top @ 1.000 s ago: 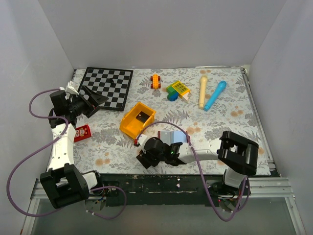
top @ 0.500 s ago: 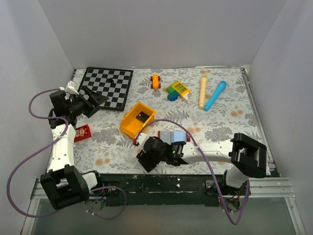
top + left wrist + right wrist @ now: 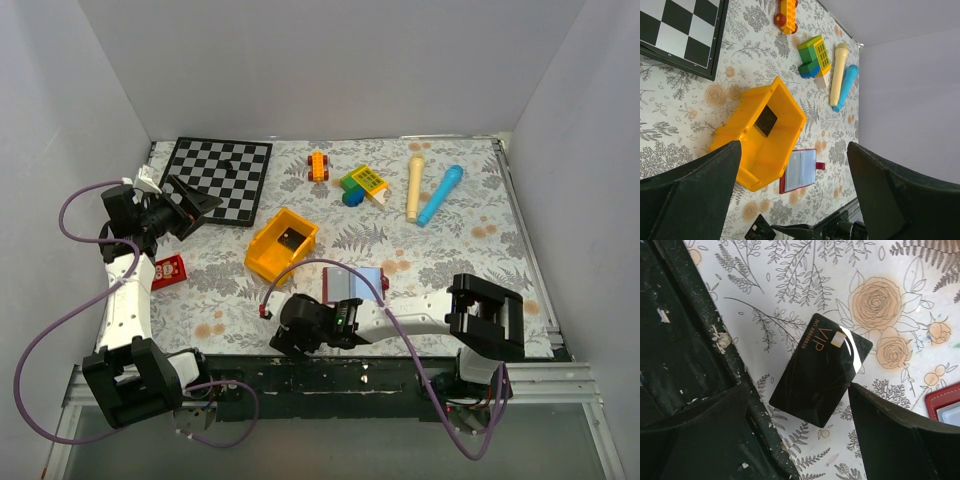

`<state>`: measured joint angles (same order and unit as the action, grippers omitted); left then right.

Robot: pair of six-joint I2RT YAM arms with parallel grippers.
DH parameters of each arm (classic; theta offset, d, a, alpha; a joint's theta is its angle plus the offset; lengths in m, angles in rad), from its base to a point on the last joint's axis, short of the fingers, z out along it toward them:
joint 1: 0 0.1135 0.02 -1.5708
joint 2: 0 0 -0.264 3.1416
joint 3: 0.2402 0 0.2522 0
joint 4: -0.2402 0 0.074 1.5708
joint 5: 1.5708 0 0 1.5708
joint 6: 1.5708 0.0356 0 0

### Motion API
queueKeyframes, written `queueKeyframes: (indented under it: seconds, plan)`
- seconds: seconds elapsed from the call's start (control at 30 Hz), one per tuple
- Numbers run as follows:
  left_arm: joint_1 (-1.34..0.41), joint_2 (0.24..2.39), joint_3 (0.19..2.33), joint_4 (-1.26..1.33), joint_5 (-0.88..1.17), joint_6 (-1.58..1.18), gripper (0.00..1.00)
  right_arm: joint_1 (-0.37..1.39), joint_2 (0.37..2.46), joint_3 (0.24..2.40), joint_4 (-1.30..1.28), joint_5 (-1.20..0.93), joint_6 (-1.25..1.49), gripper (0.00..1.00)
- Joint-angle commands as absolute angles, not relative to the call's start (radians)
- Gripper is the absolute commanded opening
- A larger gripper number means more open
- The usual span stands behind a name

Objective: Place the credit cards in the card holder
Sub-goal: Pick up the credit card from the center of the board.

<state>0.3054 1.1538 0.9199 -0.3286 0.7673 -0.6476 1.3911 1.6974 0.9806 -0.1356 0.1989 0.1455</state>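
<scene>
right gripper (image 3: 797, 440) gapes over the flat credit card (image 3: 822, 370), seemingly to pinch it — card holder (image 3: 352, 283) lies open just beside, ready — left gripper (image 3: 795, 200) open, idle.

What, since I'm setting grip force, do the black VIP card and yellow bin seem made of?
Flat black rectangular VIP card: likely glossy plastic, given the curved glare streak. Yellow open-topped bin: probably moulded plastic, uniformly coloured, dull sheen.

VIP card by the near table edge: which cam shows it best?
Right wrist: the VIP card lies flat, whole, lettering readable. Top external: the right gripper covers it. Left wrist: not visible; only another card in the yellow bin.
</scene>
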Motion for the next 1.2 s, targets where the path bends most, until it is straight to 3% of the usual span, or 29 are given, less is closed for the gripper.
queueKeyframes:
  seconds: [0.0,0.47,1.17]
  plan:
    - [0.305,1.126,0.914,-0.318,0.778,-0.646,0.88,1.399,1.716,1.006,-0.112,0.155,0.133,0.9]
    - [0.304,1.132,0.908,-0.313,0.778,-0.644,0.88,1.437,1.778,1.051,-0.173,0.141,0.118,0.9]
    - [0.305,1.144,0.897,-0.301,0.785,-0.649,0.87,1.483,1.788,1.126,-0.232,0.362,0.089,0.89]
